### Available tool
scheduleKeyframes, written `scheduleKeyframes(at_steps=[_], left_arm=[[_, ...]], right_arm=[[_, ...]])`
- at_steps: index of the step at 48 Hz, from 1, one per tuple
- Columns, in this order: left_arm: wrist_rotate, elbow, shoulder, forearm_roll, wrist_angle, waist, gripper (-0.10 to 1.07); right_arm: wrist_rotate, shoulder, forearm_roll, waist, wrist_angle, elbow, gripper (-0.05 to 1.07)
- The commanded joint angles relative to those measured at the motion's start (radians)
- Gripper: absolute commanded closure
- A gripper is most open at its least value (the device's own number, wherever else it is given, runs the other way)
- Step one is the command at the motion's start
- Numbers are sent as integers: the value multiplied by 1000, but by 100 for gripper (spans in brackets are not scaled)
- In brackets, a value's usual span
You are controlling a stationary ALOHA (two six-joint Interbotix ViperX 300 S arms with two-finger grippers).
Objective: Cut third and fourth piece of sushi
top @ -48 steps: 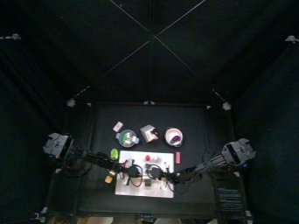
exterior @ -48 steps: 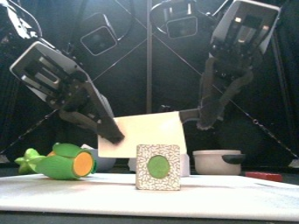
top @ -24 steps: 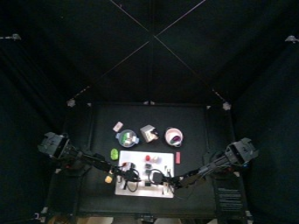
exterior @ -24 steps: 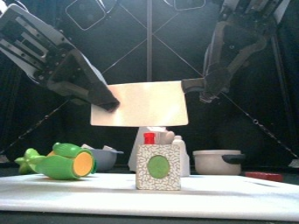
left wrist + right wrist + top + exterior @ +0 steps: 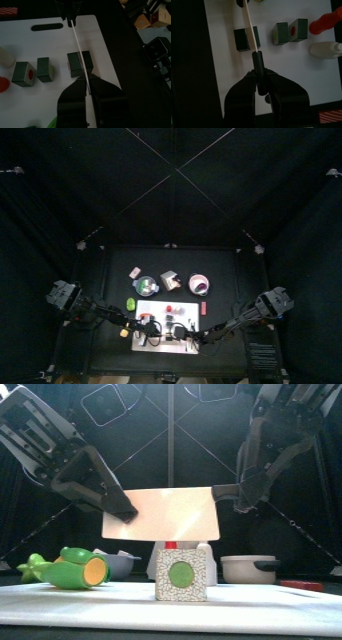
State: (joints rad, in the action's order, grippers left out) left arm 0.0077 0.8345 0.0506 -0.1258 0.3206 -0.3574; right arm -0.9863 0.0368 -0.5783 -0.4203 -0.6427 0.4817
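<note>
Left gripper (image 5: 79, 82) and right gripper (image 5: 256, 57) are each clamped on one end of the cutter (image 5: 163, 515), a flat blade held level above the roll (image 5: 181, 574). The roll stands on the board (image 5: 50, 42) near its front edge. Two cut pieces (image 5: 35, 72) lie beside it; judged partway, next cut pending.
</note>
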Motion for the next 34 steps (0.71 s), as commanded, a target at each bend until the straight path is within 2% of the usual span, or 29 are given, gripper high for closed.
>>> scheduleKeyframes(at_steps=[1, 34], left_arm=[[3, -20, -2, 3, 5, -31, 58], [3, -17, 43, 3, -2, -26, 58]], right_arm=[[-8, -15, -2, 8, -6, -11, 60], [-9, 12, 17, 11, 2, 2, 60]])
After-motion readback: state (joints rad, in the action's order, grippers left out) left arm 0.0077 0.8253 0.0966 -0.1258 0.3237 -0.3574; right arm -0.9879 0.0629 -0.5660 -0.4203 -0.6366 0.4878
